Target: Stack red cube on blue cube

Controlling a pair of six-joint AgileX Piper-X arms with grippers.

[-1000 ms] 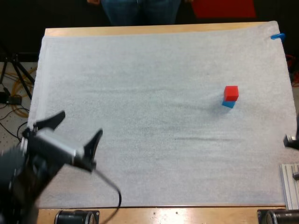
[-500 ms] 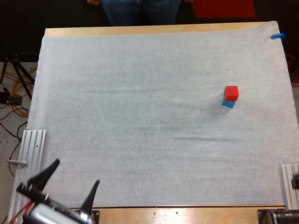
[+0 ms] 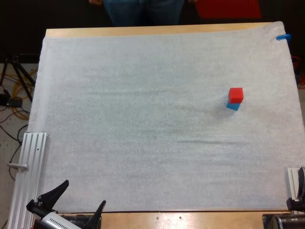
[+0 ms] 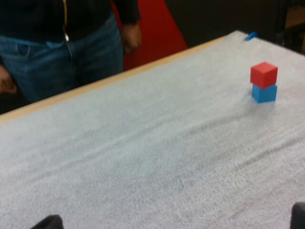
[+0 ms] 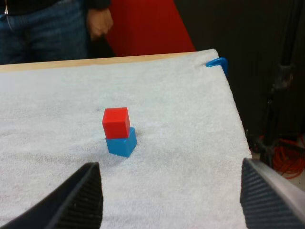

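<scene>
The red cube point(image 3: 235, 95) rests on top of the blue cube point(image 3: 233, 106) at the mat's right side, slightly offset. No gripper touches the stack. My left gripper point(image 3: 78, 202) is open at the table's front left edge, far from the cubes. In the left wrist view the red cube point(image 4: 263, 74) and blue cube point(image 4: 264, 92) stand far across the mat, beyond my left gripper point(image 4: 173, 217). My right gripper point(image 5: 169, 164) is open, its fingers wide apart, with the red cube point(image 5: 116, 122) and blue cube point(image 5: 121, 142) some way ahead of it.
A person's legs point(image 3: 143, 12) stand beyond the table's far side, with a hand point(image 4: 129, 37) hanging near the edge. Aluminium rails lie at the left point(image 3: 28, 167) and right point(image 3: 293, 183) of the mat point(image 3: 143, 119).
My left arm has pulled back from over the mat's left side to the front left corner. The right gripper has withdrawn down the right edge. The stack has not moved.
</scene>
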